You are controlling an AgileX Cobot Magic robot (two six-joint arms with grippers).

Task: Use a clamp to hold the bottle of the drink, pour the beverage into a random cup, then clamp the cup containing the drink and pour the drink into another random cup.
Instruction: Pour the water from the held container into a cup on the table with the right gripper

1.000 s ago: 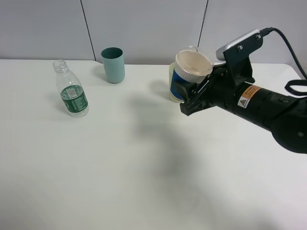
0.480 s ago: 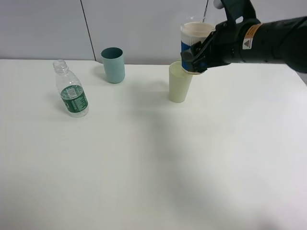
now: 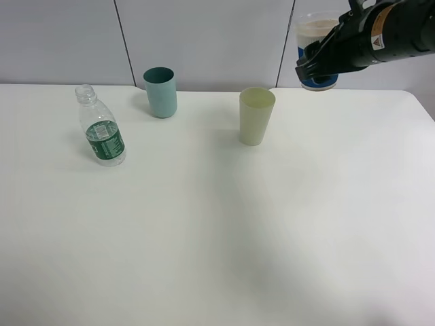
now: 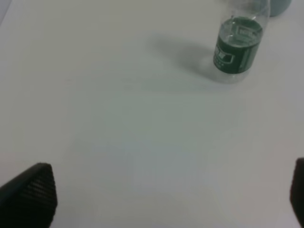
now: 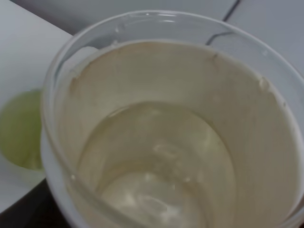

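Note:
High at the back right, my right gripper (image 3: pixel 317 61) is shut on the blue-sleeved cup (image 3: pixel 314 30), which it holds upright well above the table. The right wrist view looks down into this cup (image 5: pixel 237 118), where clear beverage (image 5: pixel 156 166) lies over the cream bottom. The pale yellow-green tumbler (image 3: pixel 256 115) stands on the table, lower and to the left of the held cup, and shows as a green disc (image 5: pixel 21 128) beside its rim. The bottle (image 3: pixel 102 132) stands uncapped at the far left. My left gripper (image 4: pixel 161 204) is open, short of the bottle (image 4: pixel 239 45).
A darker teal tumbler (image 3: pixel 160 92) stands at the back, between the bottle and the pale tumbler. The white table (image 3: pixel 204 238) ends at a grey panelled wall (image 3: pixel 204 34) behind the cups.
My right arm has carried the blue-sleeved cup up and to the right, from in front of the pale tumbler to high beside it. The bottle and both tumblers have stayed put.

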